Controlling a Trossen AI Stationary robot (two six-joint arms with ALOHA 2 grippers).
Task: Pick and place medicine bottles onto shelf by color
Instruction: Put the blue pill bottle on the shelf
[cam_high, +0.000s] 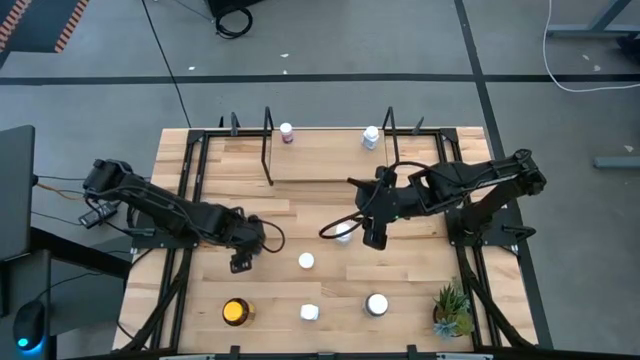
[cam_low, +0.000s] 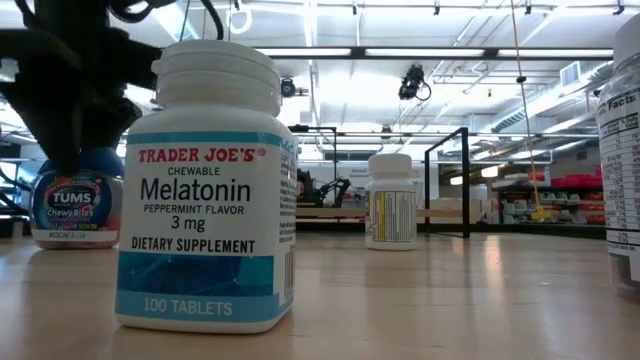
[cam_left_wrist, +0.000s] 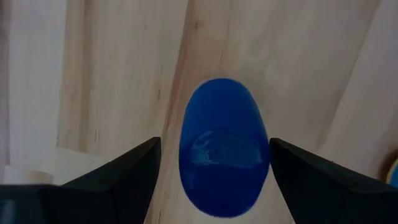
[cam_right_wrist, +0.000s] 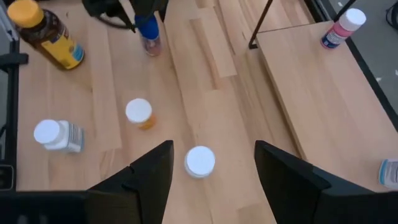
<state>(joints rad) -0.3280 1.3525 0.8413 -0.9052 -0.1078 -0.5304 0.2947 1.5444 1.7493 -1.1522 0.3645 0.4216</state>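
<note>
The left claw (cam_left_wrist: 211, 180) is hanging over the blue-lidded Tums bottle (cam_left_wrist: 224, 146) on the left part of the desk (cam_high: 200, 300), its fingers (cam_left_wrist: 118, 177) spread wide on either side of the lid and not pressing on it. The right claw (cam_right_wrist: 211, 180) is hovering open above a white-capped bottle (cam_right_wrist: 200, 161) near the desk's middle, gripping nothing. On the shelf (cam_high: 330, 160) at the far side a pink bottle (cam_high: 287, 132) and a white-and-blue bottle (cam_high: 371, 137) are standing apart. An orange bottle (cam_high: 306, 261), an amber-yellow bottle (cam_high: 236, 312), a melatonin bottle (cam_low: 205, 190) and another white-capped bottle (cam_high: 377, 304) are standing on the desk's near half, with a potted plant (cam_high: 452, 308) at the right corner.
</note>
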